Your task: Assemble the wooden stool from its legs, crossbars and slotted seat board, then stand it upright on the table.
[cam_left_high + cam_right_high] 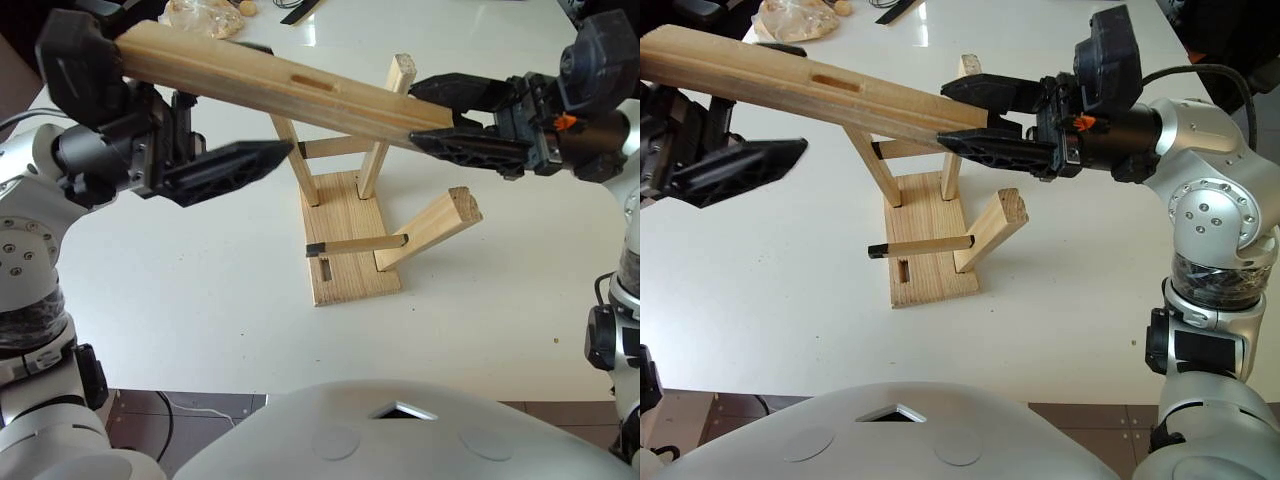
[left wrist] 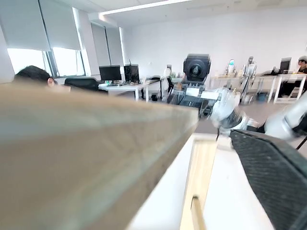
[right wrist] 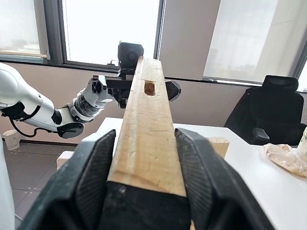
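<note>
Your right pincer (image 1: 415,115) was clenched on the slotted leg (image 1: 360,105), up over the seat board (image 1: 345,215) on the counter (image 1: 200,300); left pincer (image 1: 268,100) looked released. You needed its end squared over the free slot (image 1: 328,268).

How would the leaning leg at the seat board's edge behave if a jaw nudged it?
Probably tips over easily: the leaning leg stands tilted at the edge of the seat board, and its thin crossbar joins no other leg. Likely stiff and fairly light, being short solid wood. Its square faces should stop it rolling.
</note>
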Motion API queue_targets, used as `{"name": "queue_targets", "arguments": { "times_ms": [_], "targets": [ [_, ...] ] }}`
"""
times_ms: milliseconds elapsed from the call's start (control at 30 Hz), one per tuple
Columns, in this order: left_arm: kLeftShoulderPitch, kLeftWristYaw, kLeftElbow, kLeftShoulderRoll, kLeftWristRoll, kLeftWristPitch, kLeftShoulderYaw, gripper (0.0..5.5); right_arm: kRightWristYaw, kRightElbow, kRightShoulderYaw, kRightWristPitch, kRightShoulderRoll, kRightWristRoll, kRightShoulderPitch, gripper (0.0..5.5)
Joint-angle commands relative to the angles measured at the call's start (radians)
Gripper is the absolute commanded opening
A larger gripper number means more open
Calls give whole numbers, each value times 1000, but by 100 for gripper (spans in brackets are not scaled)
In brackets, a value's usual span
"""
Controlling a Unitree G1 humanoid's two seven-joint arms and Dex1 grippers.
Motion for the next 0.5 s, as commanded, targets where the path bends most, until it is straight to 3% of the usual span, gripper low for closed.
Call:
{"name": "queue_targets", "arguments": {
  "times_ms": [33, 500],
  "targets": [
    [-29, 87, 31, -47, -128, 21, 36, 540, -27, 18, -40, 12, 30, 79, -63, 205],
    [-30, 215, 28, -196, -204, -24, 39, 540, -127, 50, -28, 1, 153, 111, -133, 204]
  ]
}}
